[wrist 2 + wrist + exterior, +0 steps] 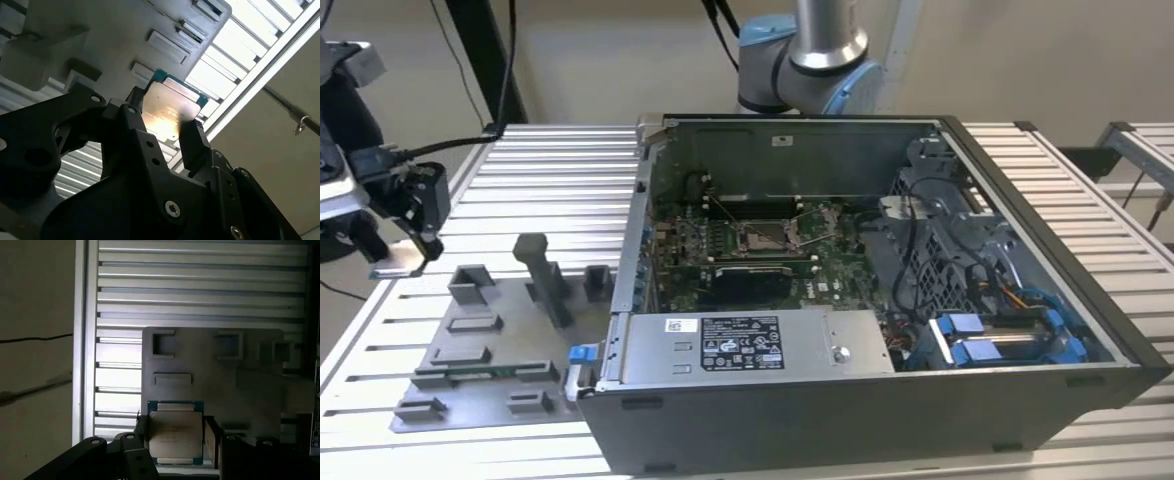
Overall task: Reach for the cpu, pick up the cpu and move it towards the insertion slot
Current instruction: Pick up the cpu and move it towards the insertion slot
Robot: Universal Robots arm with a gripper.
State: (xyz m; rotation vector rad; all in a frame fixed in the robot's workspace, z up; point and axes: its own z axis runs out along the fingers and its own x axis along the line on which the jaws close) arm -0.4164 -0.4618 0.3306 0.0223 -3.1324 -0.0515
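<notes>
Cpu (175, 432) gripped by two opposite edges in my tool (176, 440), so flat top stays clear for seating. I judge it raised above grey fixture plate (215, 385) on slatted surface (200, 290). Slot (767, 236) well apart, inside computer case (854, 410).

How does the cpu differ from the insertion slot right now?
The cpu is clamped in the gripper, outside the case; the insertion slot sits inside it, in the green motherboard. The cpu shows a plain silvery top; the insertion slot, a metal frame. Both are square.
</notes>
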